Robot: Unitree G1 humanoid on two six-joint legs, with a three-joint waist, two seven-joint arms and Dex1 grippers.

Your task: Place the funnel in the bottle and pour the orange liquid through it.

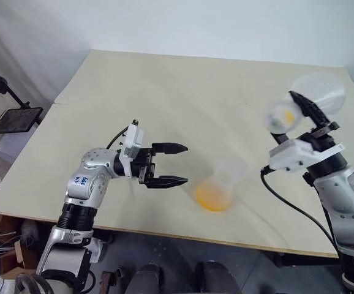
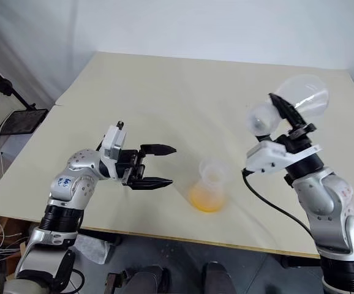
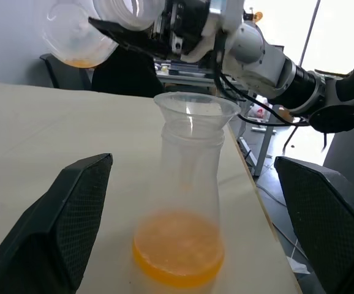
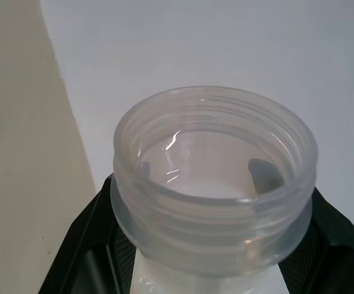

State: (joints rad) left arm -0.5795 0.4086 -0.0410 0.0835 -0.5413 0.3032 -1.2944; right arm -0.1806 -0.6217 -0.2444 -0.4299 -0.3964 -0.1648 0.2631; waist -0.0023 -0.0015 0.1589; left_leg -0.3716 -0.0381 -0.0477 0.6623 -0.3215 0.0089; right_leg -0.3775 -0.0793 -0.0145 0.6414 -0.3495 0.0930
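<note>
Left gripper (image 1: 176, 164) jaws wide, empty, bottle (image 1: 218, 187) just right of its tips near table (image 1: 165, 92) edge. Right gripper (image 2: 284, 116) clamps second flask (image 2: 290, 104), tilted, aloft.

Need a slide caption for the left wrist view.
Open left gripper flanks the bottle holding orange liquid, funnel seated; right gripper holds second flask tilted.

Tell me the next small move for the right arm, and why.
Probably lower the second flask and stand it upright on the table. The right tool holds it by the neck, raised and tipped, with only a trace of orange left inside. The orange liquid already sits in the bottle, with the funnel in its neck, so the pour looks finished.
</note>
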